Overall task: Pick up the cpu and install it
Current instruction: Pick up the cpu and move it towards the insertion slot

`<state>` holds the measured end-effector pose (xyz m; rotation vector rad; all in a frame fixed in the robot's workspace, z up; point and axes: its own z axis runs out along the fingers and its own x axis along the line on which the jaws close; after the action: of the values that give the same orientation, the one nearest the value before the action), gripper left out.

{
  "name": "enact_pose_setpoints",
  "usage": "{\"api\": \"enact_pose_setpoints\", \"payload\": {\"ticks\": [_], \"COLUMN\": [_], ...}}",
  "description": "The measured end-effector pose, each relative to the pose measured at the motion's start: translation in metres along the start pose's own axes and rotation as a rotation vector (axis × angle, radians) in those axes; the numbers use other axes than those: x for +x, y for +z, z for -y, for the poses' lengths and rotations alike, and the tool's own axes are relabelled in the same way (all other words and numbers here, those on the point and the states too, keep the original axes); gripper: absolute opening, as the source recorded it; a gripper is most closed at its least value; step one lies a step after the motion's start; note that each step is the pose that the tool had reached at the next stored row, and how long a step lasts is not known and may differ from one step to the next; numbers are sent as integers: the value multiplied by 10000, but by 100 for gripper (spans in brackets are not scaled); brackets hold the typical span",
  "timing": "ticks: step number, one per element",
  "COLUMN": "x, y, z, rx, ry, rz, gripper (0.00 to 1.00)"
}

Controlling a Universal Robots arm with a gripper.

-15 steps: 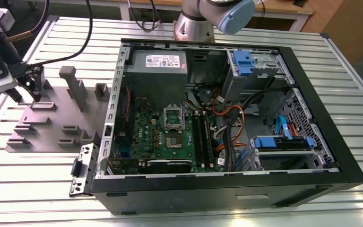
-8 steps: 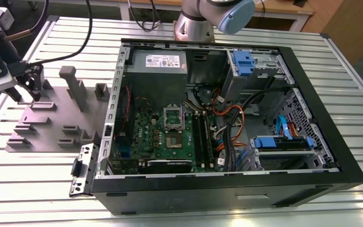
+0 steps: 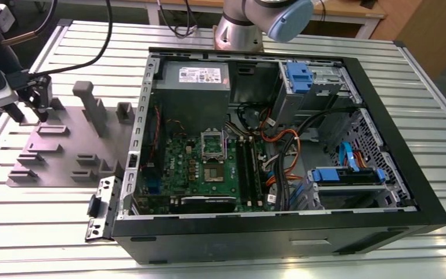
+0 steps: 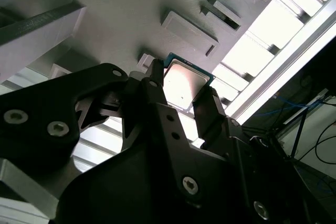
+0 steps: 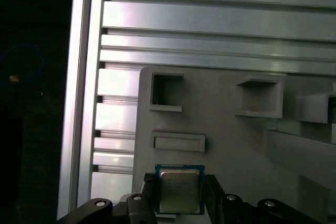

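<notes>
Over the gray tray (image 5: 226,145), pincer (image 5: 179,181) clamps cpu (image 5: 179,191) face-up

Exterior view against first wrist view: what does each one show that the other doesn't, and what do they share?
Exterior view: the open computer case with its motherboard, and the arm base behind it. First wrist view: the cpu, metal top up, gripped by the end effector, plus empty recesses in the plate. Shared: the gray fixture plate, the slatted table and the end effector above that plate.
</notes>
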<state>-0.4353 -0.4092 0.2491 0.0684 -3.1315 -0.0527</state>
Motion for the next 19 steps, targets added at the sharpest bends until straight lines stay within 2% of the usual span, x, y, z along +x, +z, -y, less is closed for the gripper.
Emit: {"api": "enact_pose_setpoints", "payload": {"ticks": [5,19], "x": [1,1], "y": [-15,-114], "z": [-1,-5], "rx": [3,0], "ry": [0,0], "rz": [-3,2], "gripper": [47,47]}}
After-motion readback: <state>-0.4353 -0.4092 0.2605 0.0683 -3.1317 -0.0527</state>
